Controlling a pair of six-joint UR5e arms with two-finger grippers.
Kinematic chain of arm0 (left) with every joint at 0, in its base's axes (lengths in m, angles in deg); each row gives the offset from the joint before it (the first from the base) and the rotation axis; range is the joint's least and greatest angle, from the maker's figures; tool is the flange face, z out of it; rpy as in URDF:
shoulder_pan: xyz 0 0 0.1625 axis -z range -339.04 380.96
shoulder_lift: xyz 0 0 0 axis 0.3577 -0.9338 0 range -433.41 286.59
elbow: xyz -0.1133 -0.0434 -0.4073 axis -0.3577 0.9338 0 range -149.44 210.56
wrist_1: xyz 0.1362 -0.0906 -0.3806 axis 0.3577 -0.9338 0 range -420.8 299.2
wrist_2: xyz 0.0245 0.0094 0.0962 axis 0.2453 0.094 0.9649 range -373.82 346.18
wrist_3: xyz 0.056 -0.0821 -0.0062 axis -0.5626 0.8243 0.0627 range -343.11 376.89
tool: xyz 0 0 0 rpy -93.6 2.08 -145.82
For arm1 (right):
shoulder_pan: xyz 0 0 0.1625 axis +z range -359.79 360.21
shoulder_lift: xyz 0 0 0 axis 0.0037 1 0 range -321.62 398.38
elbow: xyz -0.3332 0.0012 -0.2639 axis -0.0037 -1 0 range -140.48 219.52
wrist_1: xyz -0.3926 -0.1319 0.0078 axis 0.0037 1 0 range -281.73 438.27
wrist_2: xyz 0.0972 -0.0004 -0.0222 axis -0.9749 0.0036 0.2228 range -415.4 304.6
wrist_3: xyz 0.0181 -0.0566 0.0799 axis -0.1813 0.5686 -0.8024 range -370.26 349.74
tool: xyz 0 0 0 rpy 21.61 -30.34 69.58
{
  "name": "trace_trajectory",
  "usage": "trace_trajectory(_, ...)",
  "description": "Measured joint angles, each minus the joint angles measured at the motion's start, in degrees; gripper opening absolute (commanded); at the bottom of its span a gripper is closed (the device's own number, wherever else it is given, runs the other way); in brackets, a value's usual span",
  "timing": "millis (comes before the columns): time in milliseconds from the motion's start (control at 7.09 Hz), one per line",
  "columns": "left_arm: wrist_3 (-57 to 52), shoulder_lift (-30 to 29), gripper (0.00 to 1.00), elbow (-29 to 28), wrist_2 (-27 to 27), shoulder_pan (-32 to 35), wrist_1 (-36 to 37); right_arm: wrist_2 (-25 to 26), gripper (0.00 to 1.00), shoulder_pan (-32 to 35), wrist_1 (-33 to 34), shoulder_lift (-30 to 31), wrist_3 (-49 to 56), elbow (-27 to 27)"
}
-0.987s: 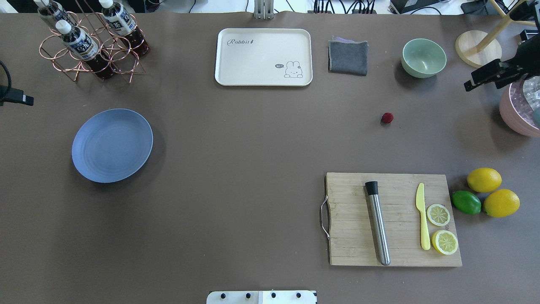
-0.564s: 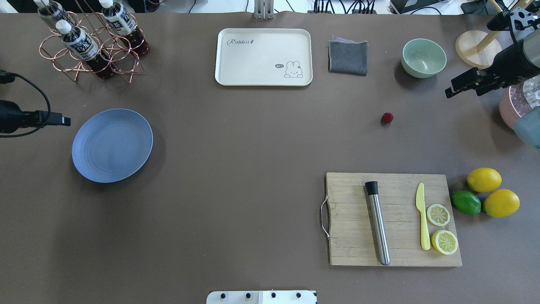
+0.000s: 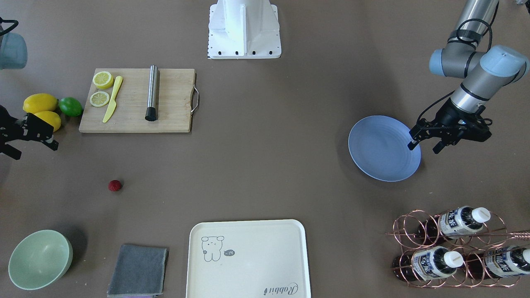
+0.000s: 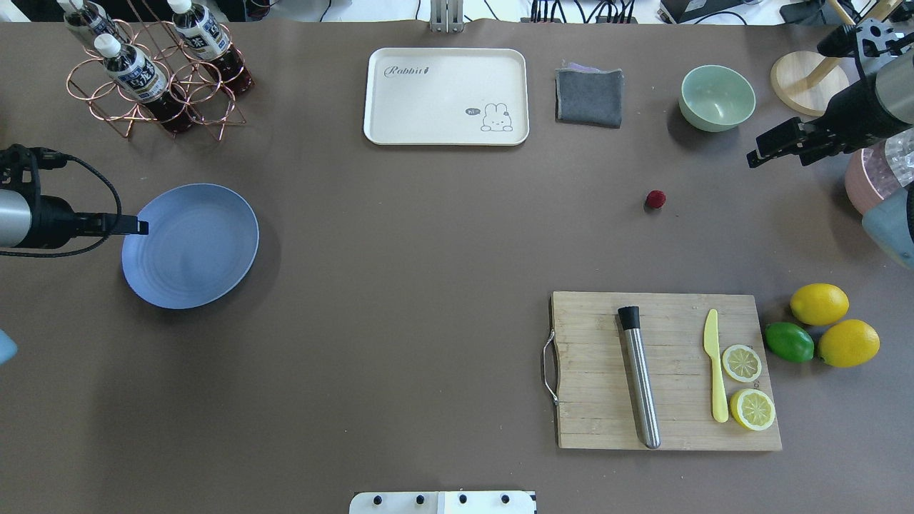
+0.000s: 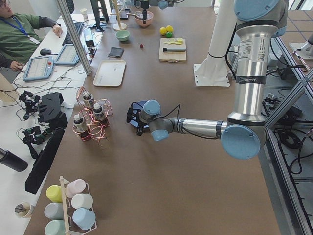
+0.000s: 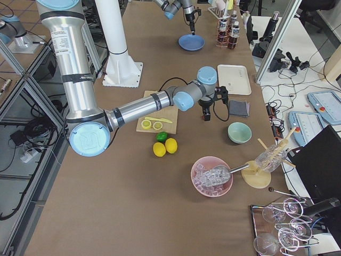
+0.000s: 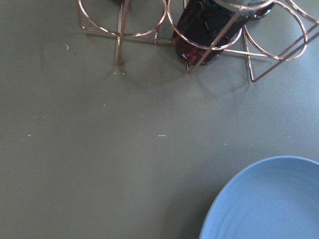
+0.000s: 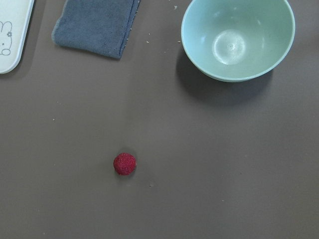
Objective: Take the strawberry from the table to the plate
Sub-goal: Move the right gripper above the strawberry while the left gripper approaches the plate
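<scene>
right hand [image 3: 35, 150] partly cropped at view's edge

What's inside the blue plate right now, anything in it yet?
Nothing shows inside the plate: its ringed surface is bare. The left gripper hides a small strip of its rim. The strawberry lies on the table, far away.

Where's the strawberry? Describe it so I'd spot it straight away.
Find the wooden cutting board; on the table between it and the pale green bowl sits the strawberry. It is tiny, dark red and bumpy, lying alone, far smaller than the lemons.
</scene>
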Motion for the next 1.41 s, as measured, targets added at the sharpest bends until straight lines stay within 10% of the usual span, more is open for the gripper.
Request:
trace_trajectory(282,-0.39,0.08,0.67,-0.13,0.05,-0.51,-0.07,0.03,1.00,-0.03,-0.03,0.20,-0.52,0.12)
trace_trajectory(987,-0.45,0.24,0.59,-0.34,0.21,-0.93,0.14,0.07,1.00,-0.03,-0.03,0.24,-1.35,0.20)
trace_trajectory(1269,-0.45,0.31,0.00,-0.22,0.25,-0.96,0.15,0.06,1.00,-0.03,-0.04,0.30,-1.97,0.23)
trace_trajectory(1410,-0.45,0.31,0.00,-0.21,0.25,-0.94,0.15,0.06,1.00,-0.03,-0.03,0.32,-2.28,0.26)
